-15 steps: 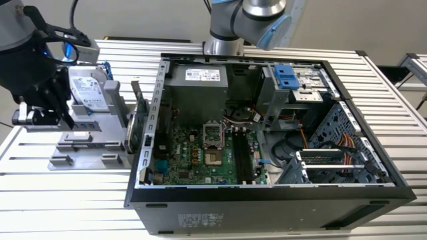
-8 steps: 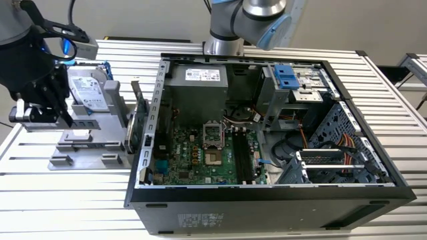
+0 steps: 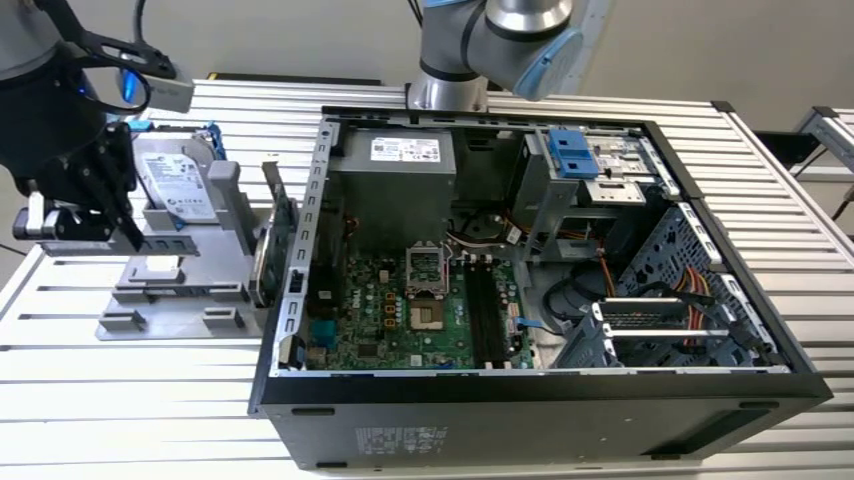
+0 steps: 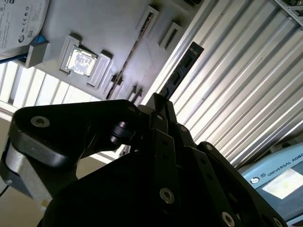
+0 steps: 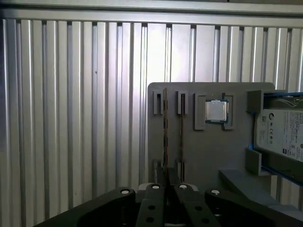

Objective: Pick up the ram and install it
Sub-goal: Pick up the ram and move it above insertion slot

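Black end effector [image 5: 166, 189], grey holder [image 5: 208, 156], ribbed silver table [image 5: 71, 118].

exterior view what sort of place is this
Likely a robotics lab bench for computer assembly: open computer case on a slotted metal table, grey parts holder beside it, and a robot arm.

High exterior; wrist views above holder [image 5: 208, 156]

Hard drive label [image 5: 283, 131] print too small
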### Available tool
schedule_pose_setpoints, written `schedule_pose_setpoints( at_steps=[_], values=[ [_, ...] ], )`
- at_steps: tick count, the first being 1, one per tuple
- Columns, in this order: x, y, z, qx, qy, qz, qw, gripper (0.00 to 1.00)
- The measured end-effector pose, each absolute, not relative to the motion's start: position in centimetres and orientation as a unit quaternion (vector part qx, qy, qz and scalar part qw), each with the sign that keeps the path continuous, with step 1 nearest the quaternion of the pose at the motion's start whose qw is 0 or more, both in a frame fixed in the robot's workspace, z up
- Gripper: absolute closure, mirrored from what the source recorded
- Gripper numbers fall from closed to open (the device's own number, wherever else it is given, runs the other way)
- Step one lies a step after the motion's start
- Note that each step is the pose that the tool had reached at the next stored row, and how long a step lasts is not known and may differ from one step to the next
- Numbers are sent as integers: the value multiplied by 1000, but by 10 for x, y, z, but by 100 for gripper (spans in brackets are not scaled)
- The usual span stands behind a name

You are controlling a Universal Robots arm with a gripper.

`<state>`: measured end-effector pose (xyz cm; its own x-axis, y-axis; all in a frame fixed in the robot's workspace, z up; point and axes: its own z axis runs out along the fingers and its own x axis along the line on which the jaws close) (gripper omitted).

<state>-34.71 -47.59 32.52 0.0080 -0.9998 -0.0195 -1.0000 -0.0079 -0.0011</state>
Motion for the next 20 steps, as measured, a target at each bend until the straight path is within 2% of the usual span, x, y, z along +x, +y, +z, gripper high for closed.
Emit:
schedule_pose_setpoints(
  at_steps=[20],
  values=[
    [-347, -476, 338, -710, 704, 7, 7, 100]
  ],
)
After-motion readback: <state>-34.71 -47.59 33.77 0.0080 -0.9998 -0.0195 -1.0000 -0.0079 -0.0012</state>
